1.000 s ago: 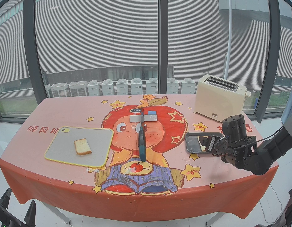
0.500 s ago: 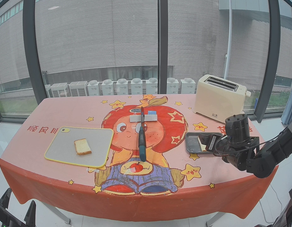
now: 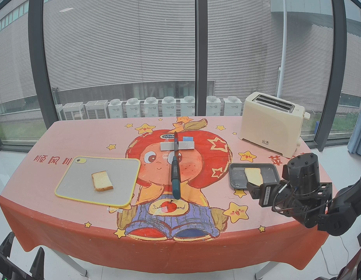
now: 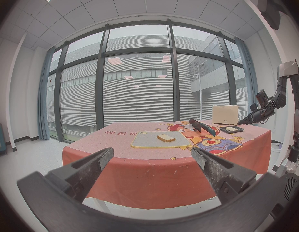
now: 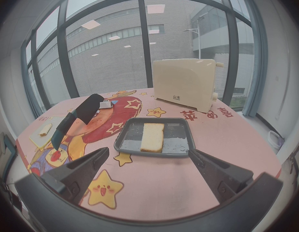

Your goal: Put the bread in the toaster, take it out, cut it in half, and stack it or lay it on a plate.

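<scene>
My left gripper (image 4: 151,152) hangs nearest me, off the table's front edge, fingers spread and empty. My right gripper (image 5: 148,153), also spread and holding nothing, sits just beside the near rim of the tray (image 3: 232,177), where one bread half (image 3: 253,175) lies flat. A careless swing here could shove the tray. The second bread half (image 3: 102,180) lies on the cutting board (image 3: 122,175), well apart. Carrying it across risks clipping the knife (image 3: 175,172) between them, and pinching the flat slice may crush it. The toaster (image 3: 271,123) stands farthest back.

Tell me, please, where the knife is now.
In the head view the knife lies at the middle of the table, blade pointing away from the robot, between the cutting board on the robot's left and the tray on its right.
</scene>
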Robot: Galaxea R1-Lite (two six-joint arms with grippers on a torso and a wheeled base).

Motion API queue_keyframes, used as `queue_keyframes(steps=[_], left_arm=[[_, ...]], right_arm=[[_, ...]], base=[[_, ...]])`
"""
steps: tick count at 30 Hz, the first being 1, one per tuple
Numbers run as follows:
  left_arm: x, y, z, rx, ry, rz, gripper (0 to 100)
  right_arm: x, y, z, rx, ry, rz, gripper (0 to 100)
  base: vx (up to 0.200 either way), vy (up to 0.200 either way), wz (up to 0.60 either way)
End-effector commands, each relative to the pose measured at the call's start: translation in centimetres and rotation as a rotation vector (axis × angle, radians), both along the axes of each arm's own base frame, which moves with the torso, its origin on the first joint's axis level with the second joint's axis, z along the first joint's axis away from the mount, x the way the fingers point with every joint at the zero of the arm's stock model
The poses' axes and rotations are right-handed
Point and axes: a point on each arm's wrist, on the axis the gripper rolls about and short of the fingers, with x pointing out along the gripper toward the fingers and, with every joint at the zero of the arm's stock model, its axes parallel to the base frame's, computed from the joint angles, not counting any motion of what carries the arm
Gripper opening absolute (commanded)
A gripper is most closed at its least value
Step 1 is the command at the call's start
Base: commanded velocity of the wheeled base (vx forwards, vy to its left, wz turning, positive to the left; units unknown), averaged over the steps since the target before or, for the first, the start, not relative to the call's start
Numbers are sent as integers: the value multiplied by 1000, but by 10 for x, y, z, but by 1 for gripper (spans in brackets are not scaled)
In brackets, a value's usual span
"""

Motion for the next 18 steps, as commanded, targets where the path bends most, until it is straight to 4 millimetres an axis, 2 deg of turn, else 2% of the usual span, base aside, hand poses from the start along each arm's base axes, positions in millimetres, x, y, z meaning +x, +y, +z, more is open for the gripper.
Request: queue_keyframes(steps=[1,5,8,18], left_arm=[[1,0,-5,-1,19,0,100],[1,0,-5,-1,19,0,100],[1,0,-5,-1,19,0,100],[1,0,-5,-1,19,0,100]], right_arm=[[-9,-5,13,14,-39,15,100],[-18,-7,21,14,-64,43,100],[-27,-8,15,-5,-40,67,100],[-35,-1,15,-16,-42,116,100]], base=[[0,0,0],[0,0,0],[0,0,0],[0,200,0]])
